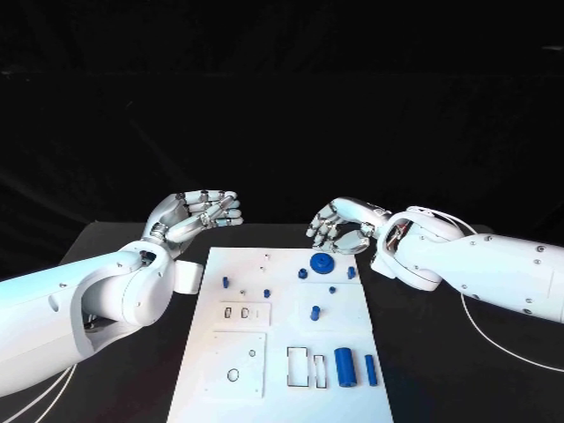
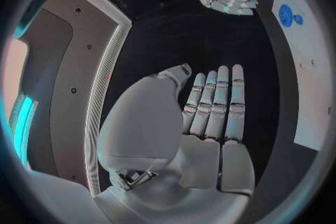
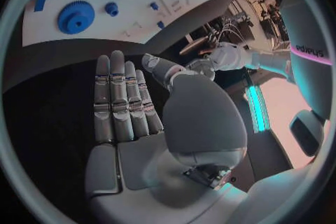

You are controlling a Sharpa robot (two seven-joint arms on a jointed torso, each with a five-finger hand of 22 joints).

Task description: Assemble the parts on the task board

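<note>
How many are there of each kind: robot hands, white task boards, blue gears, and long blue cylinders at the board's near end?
Robot hands: 2 (left robot hand, right robot hand)
Task board: 1
Blue gear: 1
Long blue cylinders: 2 (thick cylinder, thin cylinder)
Total: 6

White arms, silver robot hands

Both arms are showing smooth white shells dotted with small dark screws; thin white cables are trailing beside each forearm. The left robot hand (image 1: 196,214) and right robot hand (image 1: 345,226) are gleaming silver, with segmented metal fingers and grey palms.
</note>
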